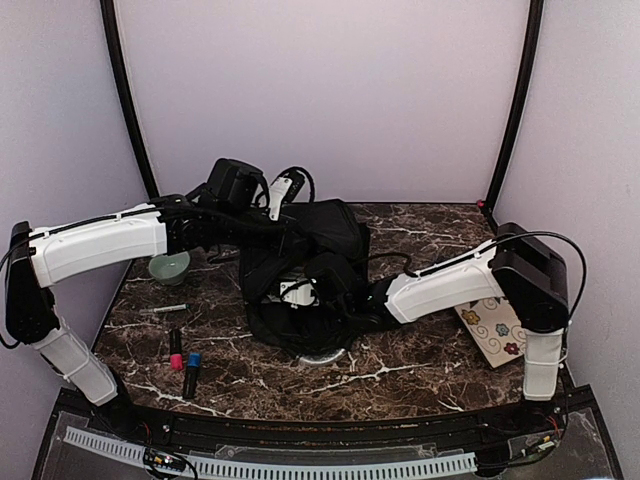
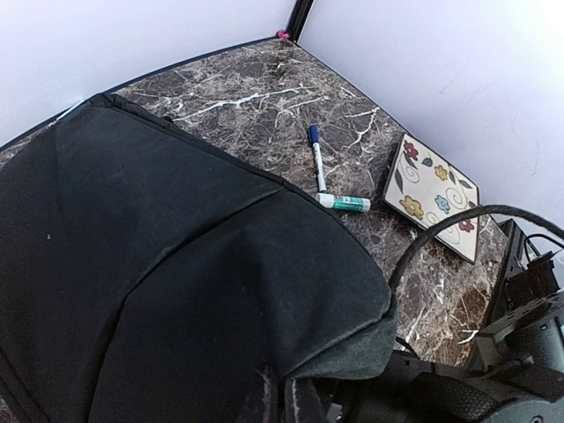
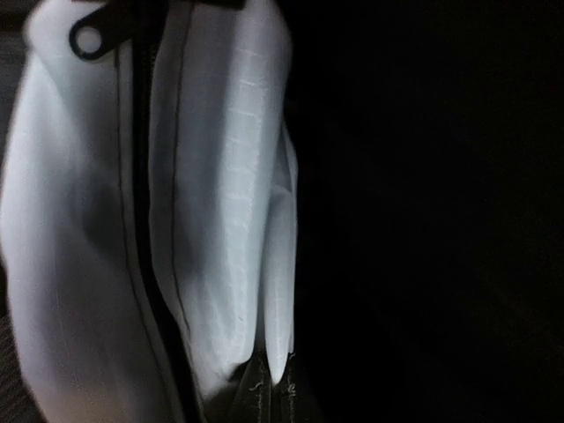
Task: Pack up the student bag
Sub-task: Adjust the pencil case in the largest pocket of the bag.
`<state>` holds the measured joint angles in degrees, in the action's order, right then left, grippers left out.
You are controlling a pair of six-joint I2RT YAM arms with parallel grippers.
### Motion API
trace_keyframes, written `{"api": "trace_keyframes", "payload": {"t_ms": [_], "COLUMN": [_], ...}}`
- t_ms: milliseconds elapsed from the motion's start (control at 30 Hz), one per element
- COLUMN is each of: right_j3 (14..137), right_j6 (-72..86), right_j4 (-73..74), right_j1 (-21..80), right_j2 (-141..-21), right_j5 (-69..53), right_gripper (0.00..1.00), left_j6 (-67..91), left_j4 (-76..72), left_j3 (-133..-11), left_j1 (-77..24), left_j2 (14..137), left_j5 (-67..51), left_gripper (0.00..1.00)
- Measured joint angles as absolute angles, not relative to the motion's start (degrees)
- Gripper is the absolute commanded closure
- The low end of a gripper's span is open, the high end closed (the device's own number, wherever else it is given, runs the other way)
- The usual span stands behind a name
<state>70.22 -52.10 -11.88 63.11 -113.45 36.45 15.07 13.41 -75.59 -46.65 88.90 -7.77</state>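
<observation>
The student bag [image 1: 318, 232], a large black backpack, lies mid-table with its mouth held open. My left gripper [image 1: 287, 231] is shut on its upper flap; in the left wrist view the fingertips [image 2: 295, 392] pinch the black fabric [image 2: 176, 264]. My right gripper [image 1: 335, 300] reaches into the bag's opening. In the right wrist view its fingertips [image 3: 269, 397] are shut on a fold of a white fabric pouch [image 3: 220, 203] with a black zipper. My right gripper also shows inside the bag in the top view [image 1: 297, 292].
A green bowl [image 1: 168, 266], a thin pen [image 1: 163, 309], a red-capped marker [image 1: 175, 350] and a blue-capped marker [image 1: 191, 372] lie left of the bag. A floral pad [image 1: 495, 328] lies at the right. Right of the bag lie a blue marker [image 2: 315, 157] and a green marker [image 2: 344, 203].
</observation>
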Motion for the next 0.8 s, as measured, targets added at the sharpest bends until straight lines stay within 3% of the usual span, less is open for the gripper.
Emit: {"api": "trace_keyframes", "payload": {"t_ms": [300, 800], "right_j3": [68.3, 71.6], "right_j6": [-64.3, -56.7], "right_j4": [-33.2, -9.3], "right_j1": [63.0, 63.7], "right_j2": [-120.0, -115.0], "right_j5": [40.6, 35.5], "right_gripper": [1.0, 1.0], "left_j6": [15.3, 15.2], "left_j4": [13.3, 13.3], "left_j3": [-75.6, -75.3], "left_j1": [-46.6, -46.3], "left_j2": [88.9, 88.9], "left_j5": [-8.0, -8.1], "left_gripper": [1.0, 1.0]}}
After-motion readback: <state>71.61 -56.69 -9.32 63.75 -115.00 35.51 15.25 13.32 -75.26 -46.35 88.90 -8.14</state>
